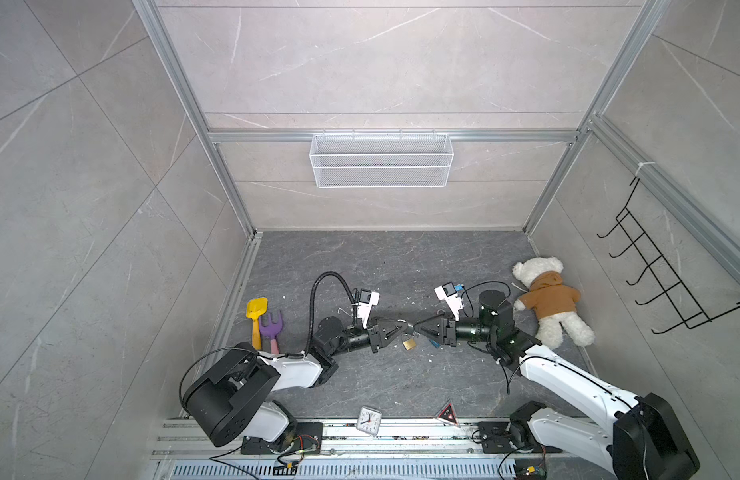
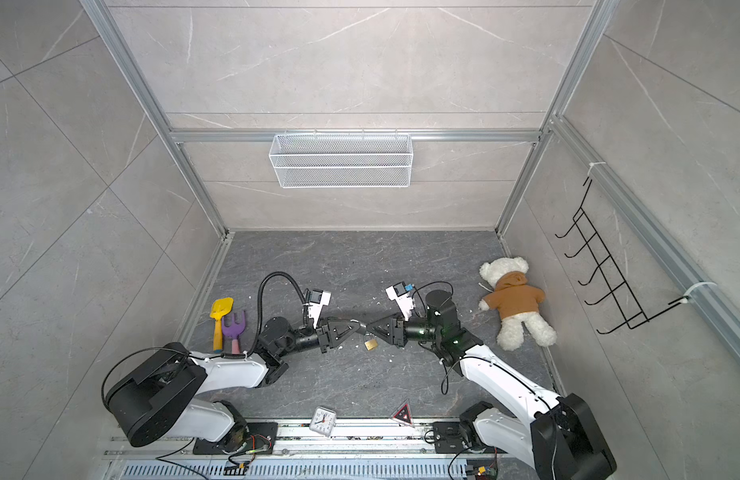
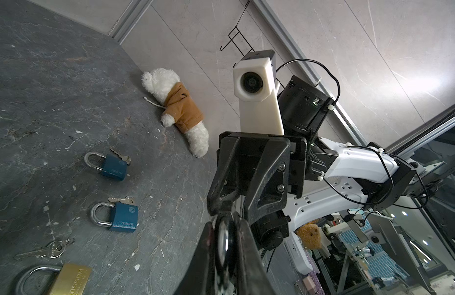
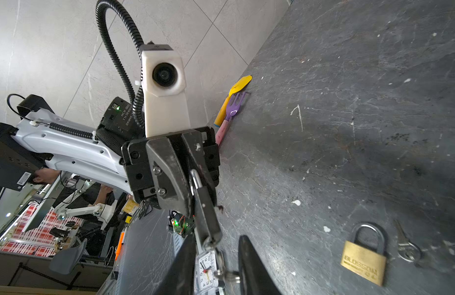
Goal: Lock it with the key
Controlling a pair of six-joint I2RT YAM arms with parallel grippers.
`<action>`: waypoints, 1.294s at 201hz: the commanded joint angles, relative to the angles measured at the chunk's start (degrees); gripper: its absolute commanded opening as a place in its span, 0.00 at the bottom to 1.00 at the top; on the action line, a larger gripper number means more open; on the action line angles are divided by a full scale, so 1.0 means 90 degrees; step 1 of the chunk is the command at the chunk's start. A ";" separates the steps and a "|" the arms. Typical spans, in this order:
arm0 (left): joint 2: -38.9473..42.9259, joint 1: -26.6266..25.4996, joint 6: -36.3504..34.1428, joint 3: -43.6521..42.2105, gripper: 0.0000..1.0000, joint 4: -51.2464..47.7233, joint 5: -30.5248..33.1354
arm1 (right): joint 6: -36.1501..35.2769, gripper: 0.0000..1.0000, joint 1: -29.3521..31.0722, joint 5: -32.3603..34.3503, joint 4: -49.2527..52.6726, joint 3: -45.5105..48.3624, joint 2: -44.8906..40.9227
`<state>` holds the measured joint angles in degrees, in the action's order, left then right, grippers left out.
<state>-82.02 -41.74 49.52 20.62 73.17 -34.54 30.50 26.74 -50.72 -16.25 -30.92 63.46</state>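
Both top views: left pincer (image 1: 404, 323) and right pincer (image 1: 418, 327) stood tip to tip above the table (image 1: 380, 266); the item between was too small to identify.

Left wrist view: left pincer was clamped narrow on a shackle (image 3: 224, 241).

Right wrist view: padlock (image 4: 204, 204) was held by the left pincer, key (image 4: 230, 274) at its base between the right pincer's part-spread jaws; grip unconfirmed.

Risk: a loose turn could slip the key or twist the padlock free.

Teddy bear (image 1: 546, 299) lies well apart from toy shovel (image 1: 256, 309) and rake (image 1: 271, 324).
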 commanded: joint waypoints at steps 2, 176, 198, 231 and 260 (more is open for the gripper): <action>0.0080 0.0038 -0.0005 -0.0039 0.00 0.0629 0.0126 | 0.0118 0.30 -0.0003 -0.0024 -0.0217 0.0154 -0.0087; 0.0119 0.0046 0.0221 -0.0132 0.00 0.0866 0.0622 | 0.1218 0.13 -0.0003 -0.0468 -0.2265 0.0632 0.0339; 0.0119 0.0055 0.0251 -0.0116 0.00 0.0865 0.0654 | 0.1259 0.13 -0.0007 -0.0487 -0.2306 0.0645 0.0326; 0.0201 0.0074 0.0261 -0.0170 0.00 0.0871 0.0805 | 0.1272 0.07 -0.0003 -0.0483 -0.2318 0.0664 0.0281; 0.0285 0.0120 0.0260 -0.0229 0.00 0.0868 0.0892 | 0.1279 0.00 -0.0003 -0.0496 -0.2331 0.0664 0.0291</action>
<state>-81.47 -41.69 52.86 18.98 76.84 -30.41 41.41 26.59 -53.60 -35.75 -25.43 66.70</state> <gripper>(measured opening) 0.141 0.053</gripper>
